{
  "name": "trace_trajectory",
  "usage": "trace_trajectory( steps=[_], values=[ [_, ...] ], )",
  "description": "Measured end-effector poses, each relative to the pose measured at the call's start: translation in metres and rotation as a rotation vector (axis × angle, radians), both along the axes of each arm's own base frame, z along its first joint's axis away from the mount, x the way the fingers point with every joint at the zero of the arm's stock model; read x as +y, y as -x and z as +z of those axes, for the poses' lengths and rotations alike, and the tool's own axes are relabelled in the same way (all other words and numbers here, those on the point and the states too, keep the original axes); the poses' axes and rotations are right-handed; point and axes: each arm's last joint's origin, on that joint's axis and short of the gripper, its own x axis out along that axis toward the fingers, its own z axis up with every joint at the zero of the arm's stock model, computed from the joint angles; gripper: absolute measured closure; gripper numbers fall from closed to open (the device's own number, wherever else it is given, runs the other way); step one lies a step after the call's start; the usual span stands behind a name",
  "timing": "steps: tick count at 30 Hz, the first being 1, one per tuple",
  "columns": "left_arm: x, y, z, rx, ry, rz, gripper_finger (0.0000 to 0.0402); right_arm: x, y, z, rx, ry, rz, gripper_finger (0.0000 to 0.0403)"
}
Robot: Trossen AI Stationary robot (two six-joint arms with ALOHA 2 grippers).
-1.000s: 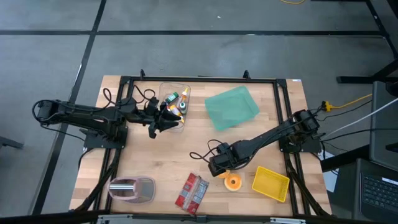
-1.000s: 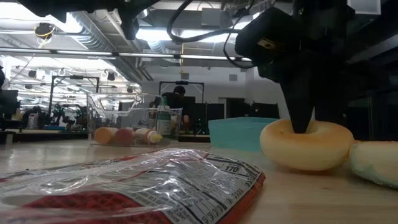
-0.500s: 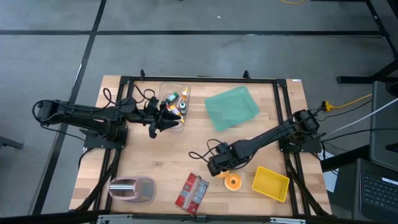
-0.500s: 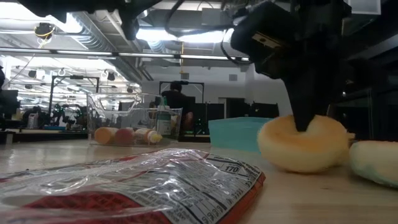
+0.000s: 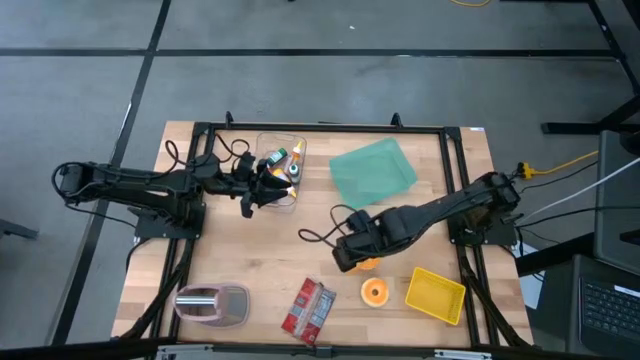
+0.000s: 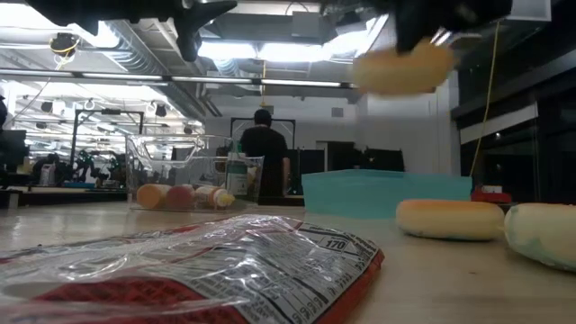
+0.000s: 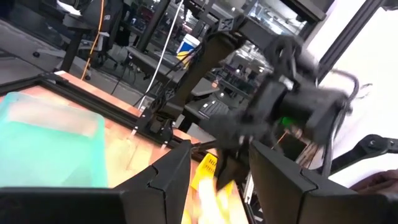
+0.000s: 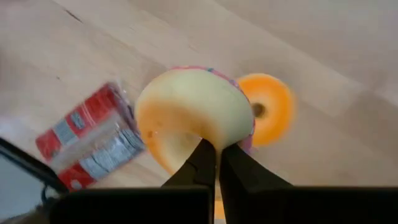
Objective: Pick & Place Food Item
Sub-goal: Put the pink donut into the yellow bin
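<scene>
Now the right gripper (image 5: 352,257) is clamped on a yellowish donut (image 8: 194,115), fingers (image 8: 200,163) pinched together through its rim, and the donut hangs in the air above the table (image 5: 235,255); the low view shows it high up, clear of the wood. From above, only a sliver of the donut shows under the right gripper, near the table's middle, slightly right. On the table just right of and nearer than that gripper lies an orange donut (image 5: 375,291), flat on the wood. Right of it sits a yellow tray (image 5: 436,294). Left of the orange donut is a red snack packet (image 5: 308,309), and at the near left a pink and grey container (image 5: 212,304). A teal bin stands at the far middle. Left gripper (image 5: 262,196) hovers at the near edge of a clear bin (image 5: 268,143) holding small bottles, at the far left-middle; its fingers (image 7: 160,180) stand partly apart, nothing between them. A person (image 6: 266,158) stands in the room behind the table.
</scene>
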Motion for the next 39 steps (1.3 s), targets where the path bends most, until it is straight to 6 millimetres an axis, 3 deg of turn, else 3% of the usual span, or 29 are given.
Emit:
trace_trajectory(
  steps=[7,13,21,26,30,39],
  values=[
    [0.0,0.0,-0.002,0.024,-0.001,-0.004,0.0245,0.002,0.04,0.057,0.106,0.011,0.071,0.0401],
    [0.0,0.0,-0.002,0.023,0.0,-0.006,0.0245,0.022,0.079,0.064,0.187,-0.08,0.086,0.0401],
    [0.0,0.0,-0.003,0.028,0.003,-0.006,0.0245,0.062,0.12,0.024,0.385,-0.141,0.086,0.0401],
    [0.0,0.0,-0.003,0.028,0.003,-0.006,0.0245,0.075,0.138,-0.011,0.329,-0.201,0.045,0.0401],
    [0.0,0.0,-0.003,0.029,0.019,-0.012,0.0245,0.073,0.157,-0.033,0.202,-0.209,-0.082,0.0401],
    [-0.001,0.0,-0.003,0.03,0.033,-0.034,0.0245,0.054,0.197,-0.047,0.185,-0.211,-0.158,0.0402]
  ],
)
